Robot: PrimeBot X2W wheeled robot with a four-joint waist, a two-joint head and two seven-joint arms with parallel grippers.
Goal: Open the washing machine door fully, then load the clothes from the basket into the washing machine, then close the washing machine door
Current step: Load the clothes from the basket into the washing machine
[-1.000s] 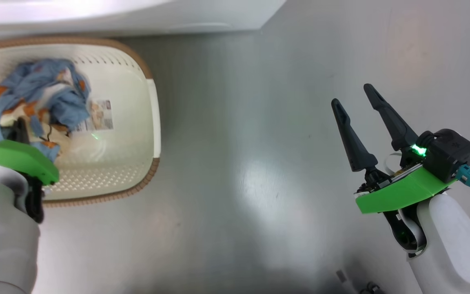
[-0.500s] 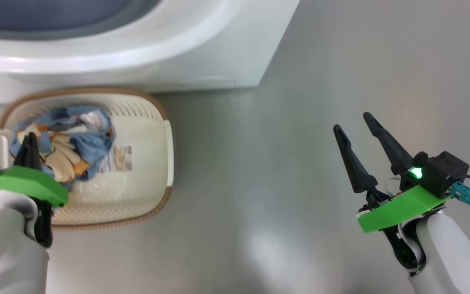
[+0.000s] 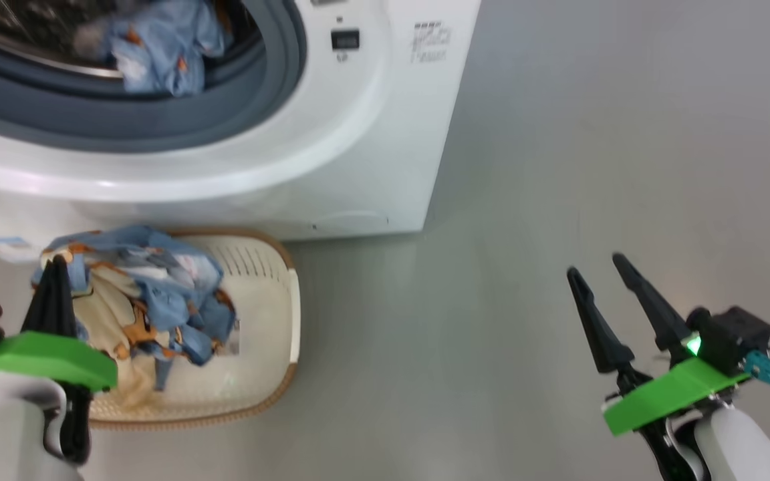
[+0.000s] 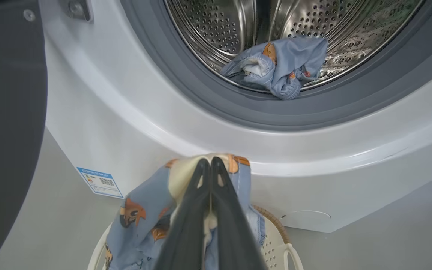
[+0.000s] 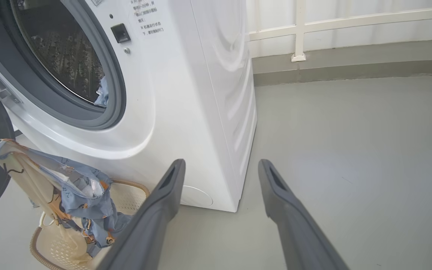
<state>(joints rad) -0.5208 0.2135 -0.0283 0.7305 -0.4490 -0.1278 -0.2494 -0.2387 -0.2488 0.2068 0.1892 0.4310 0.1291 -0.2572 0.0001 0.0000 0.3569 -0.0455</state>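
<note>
your left tool [image 4: 210,165] is clamped on the clothes [image 3: 158,294], raised over the basket [image 3: 293,321] to clear its rim toward the open washing machine [image 3: 371,133]; your right tool [image 3: 595,264] stands apart, empty.

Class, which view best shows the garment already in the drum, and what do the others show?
Left wrist view: the garment lies whole and sharp at the drum's front. The head view shows it blurred at the top; the right wrist view, a blue sliver.
</note>
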